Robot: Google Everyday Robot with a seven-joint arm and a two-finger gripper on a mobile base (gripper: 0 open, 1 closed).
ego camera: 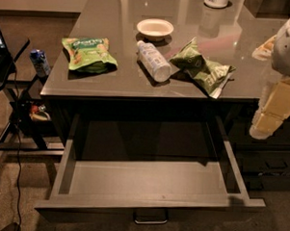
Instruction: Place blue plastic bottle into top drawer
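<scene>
The blue plastic bottle (152, 60) lies on its side on the glossy grey top of the cabinet (225, 34), close to the middle of the front half. Its long axis runs diagonally. The narrower end points to the back-left, toward a small bowl (155, 28), and the broad round end points to the front-right, toward the front edge. The body is clear, pale plastic with a light label around it, and it is a cylinder in shape.

The bowl is shallow, round and cream-white, and nothing shows inside it. To the left of the bottle, and apart from it, a bright green snack bag (89, 52) lies flat. To the right is a darker green bag (203, 67), crumpled, with one corner very near or touching the bottle.

Under the top, the top drawer (147, 177) is pulled far out. It is wide and shallow, of matte dark grey material, with a small metal loop handle (150, 218) on the front panel. Its floor is bare.

The gripper (265, 123) is at the right edge of the view, cream-coloured and blocky. It hangs by the front edge of the cabinet top, well apart from the bottle. Whether its jaws are spread or closed is not visible here.

On the far left, a small blue can (40, 62) stands upright beside the cabinet.
</scene>
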